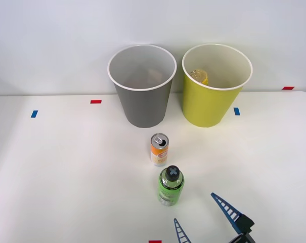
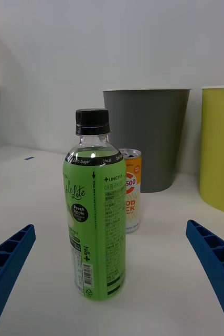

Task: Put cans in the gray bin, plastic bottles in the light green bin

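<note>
A green plastic bottle (image 1: 170,186) (image 2: 95,210) with a black cap stands upright on the white table. Just behind it stands the orange-and-white can (image 1: 159,149) (image 2: 130,189). Farther back are the gray bin (image 1: 142,86) (image 2: 146,136) and, to its right, the light green bin (image 1: 214,86) (image 2: 220,147). A clear bottle with a yellow label (image 1: 199,76) lies inside the light green bin. My right gripper (image 1: 195,211) (image 2: 112,273) is open, low at the table's near edge, just in front of and right of the green bottle. Its blue fingers (image 2: 9,262) touch nothing.
Small red (image 1: 95,102) and blue (image 1: 34,114) tape marks dot the table (image 1: 67,167). A pale wall rises right behind the bins. Open tabletop spreads to the left and right of the bottle and can.
</note>
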### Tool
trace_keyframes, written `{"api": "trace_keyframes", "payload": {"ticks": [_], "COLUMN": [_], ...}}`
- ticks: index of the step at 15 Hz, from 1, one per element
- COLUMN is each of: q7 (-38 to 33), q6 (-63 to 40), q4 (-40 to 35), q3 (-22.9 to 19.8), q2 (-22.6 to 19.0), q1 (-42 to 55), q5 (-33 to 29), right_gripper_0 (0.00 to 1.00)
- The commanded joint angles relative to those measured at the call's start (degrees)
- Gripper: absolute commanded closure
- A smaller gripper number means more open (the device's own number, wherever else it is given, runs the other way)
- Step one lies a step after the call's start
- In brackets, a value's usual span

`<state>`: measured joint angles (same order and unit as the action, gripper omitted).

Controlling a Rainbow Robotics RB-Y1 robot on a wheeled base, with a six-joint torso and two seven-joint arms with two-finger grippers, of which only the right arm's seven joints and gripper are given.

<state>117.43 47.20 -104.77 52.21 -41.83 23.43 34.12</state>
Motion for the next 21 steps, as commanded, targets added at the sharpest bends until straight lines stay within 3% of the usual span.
{"api": "trace_keyframes", "payload": {"ticks": [1, 12, 17, 18, 19, 21], "q7": [0.26, 1.05, 1.13, 1.22, 1.22, 1.22], "q6": [-3.78, -5.81, -5.81, -5.81, -5.81, -5.81], "q4": [0.09, 9.14, 9.32, 9.41, 9.32, 9.32], "q3": [0.08, 0.79, 0.79, 0.61, 0.52, 0.26], "q2": [2.19, 9.13, 10.27, 10.27, 10.18, 10.10], "q1": [-3.48, -13.23, -14.46, -14.46, -14.37, -14.37], "q5": [1.65, 2.62, 2.09, 2.00, 2.18, 2.62], "right_gripper_0": [0.00, 0.00, 0.00, 0.56, 0.98, 1.00]}}
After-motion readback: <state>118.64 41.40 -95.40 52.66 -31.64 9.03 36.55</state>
